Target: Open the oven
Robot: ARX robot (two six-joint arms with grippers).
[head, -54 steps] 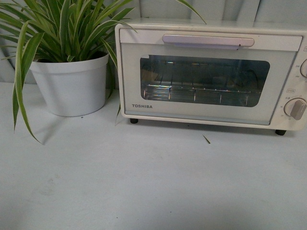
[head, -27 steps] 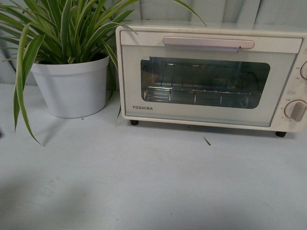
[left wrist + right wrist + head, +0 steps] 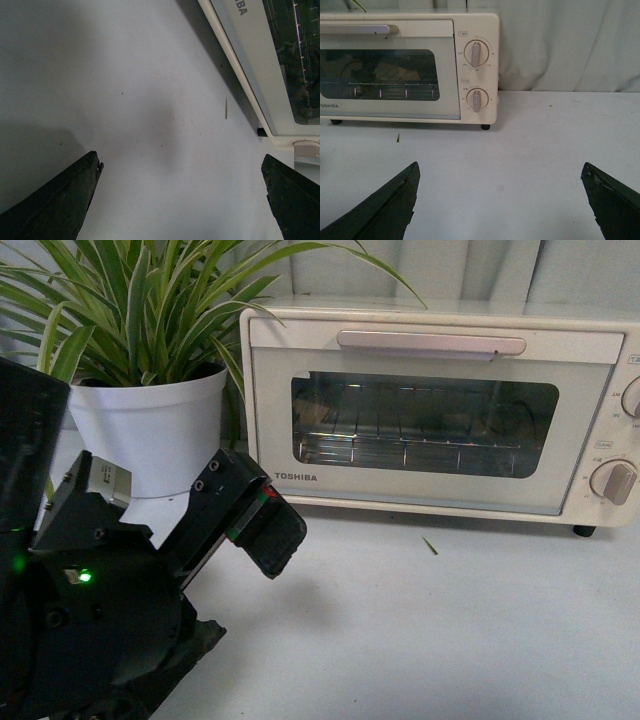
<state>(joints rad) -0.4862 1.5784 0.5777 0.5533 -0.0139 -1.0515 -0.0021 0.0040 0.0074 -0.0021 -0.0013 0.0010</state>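
I see soft, even light, a bit dim and bluish. The desk (image 3: 450, 640) has a soft shadow under the oven (image 3: 430, 490). Small bright glints shine on the oven glass. My left arm (image 3: 90, 630) looks almost black, with a tiny green glow. The left pincer (image 3: 181, 162) and right pincer (image 3: 500, 169) look dark and fuzzy at the edges.

Backdrop: a pale curtain (image 3: 570, 45) is hanging in soft vertical folds along the back, reaching down to the table's far edge.
Surface: a white tabletop (image 3: 450, 640) is stretching flat across the foreground, faintly speckled.
Greenery: a spider plant (image 3: 140, 300) is spreading striped leaves from a white pot (image 3: 150, 430) standing at the back left.
Litter: a small green leaf scrap (image 3: 430, 545) is lying on the tabletop.
Light: soft, even light is falling, and dim shadows are pooling on the tabletop.
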